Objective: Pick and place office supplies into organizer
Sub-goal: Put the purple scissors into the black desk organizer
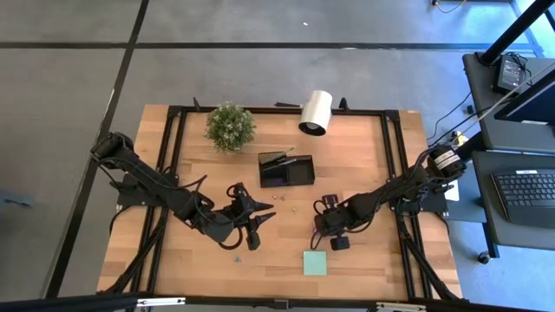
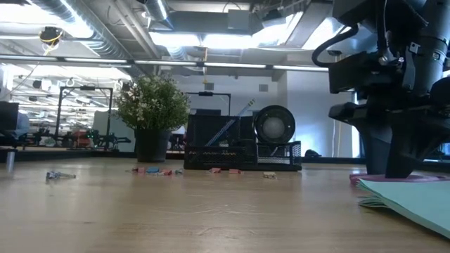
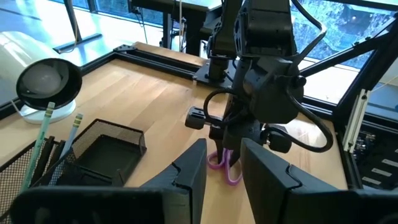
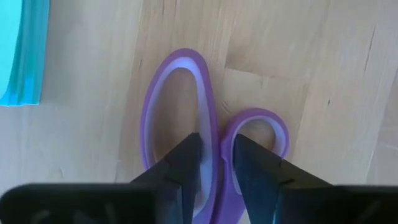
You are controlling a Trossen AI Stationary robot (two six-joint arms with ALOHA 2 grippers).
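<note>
The purple-handled scissors [image 4: 180,112] lie flat on the table, and my right gripper [image 4: 217,168] [image 1: 336,241] stands over them pointing down, part open around their handle. In the left wrist view the handle loops [image 3: 224,167] show under that gripper. My left gripper [image 3: 225,177] [image 1: 251,221] hovers open left of the scissors, touching nothing. The light green sticky-note pad [image 1: 315,263] [image 2: 415,198] lies flat near the table's near edge. The black organizer [image 1: 286,170] [image 2: 239,147] stands mid-table with pens and pencils upright in its taller compartment. Small clips [image 2: 158,170] lie scattered in front of it. My right gripper is part open around the scissors where the two handle loops meet [image 4: 219,134]. One finger [image 4: 183,165] stands inside the large loop and the other finger [image 4: 252,165] inside the small one. The fingers come from above, pointing down. The scissors lie flat on the table.
A green potted plant [image 1: 230,126] and a white lamp stand along the far edge behind the organizer. A tiny item [image 1: 236,257] lies near the left gripper and another small item [image 2: 60,176] lies on the table. Black frame rails [image 1: 173,156] run along the table's sides.
</note>
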